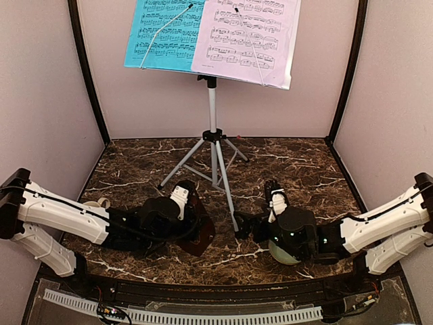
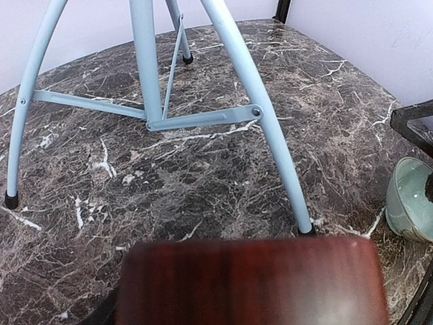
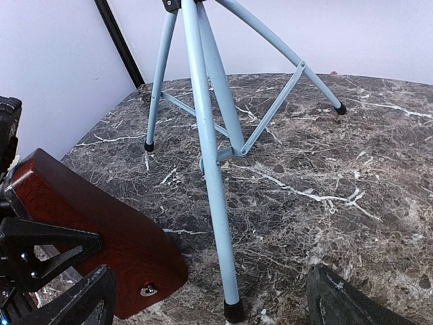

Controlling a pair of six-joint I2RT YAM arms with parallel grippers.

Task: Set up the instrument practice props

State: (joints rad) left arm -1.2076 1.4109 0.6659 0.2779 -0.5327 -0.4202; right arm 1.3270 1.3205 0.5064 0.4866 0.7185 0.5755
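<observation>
Both arms lie low, stretched from the near corners in toward desk (image 1: 298,169) centre, forearms almost flat and wrists pointing at each other.

Left hand (image 1: 193,220): pinching the metronome (image 3: 95,223). The right wrist view shows a black finger pressed on its reddish-brown face. Metronome is tilted well off upright, base end toward the right arm, low over the marble just left of the stand's front foot. Can't tell if a corner touches the desk. In the left wrist view it's only a blur filling the bottom edge.

Right hand (image 3: 211,272): fingers spread wide, gripping nothing. The front leg of the music stand (image 1: 212,101) comes down between them, black foot cap on the desk. No contact visible.

Pale green bowl (image 1: 283,256) sits under the right wrist, mostly covered. Beige mug (image 1: 101,202) is just behind the left forearm, partly hidden.

Stand is upright on three splayed legs at mid-desk, pole vertical. Up top toward the back wall are the blue sheet (image 1: 166,30) on the left and the lilac sheet (image 1: 250,34) on the right. The lilac edge overlaps the blue, and a thin wire arm lies across each.
</observation>
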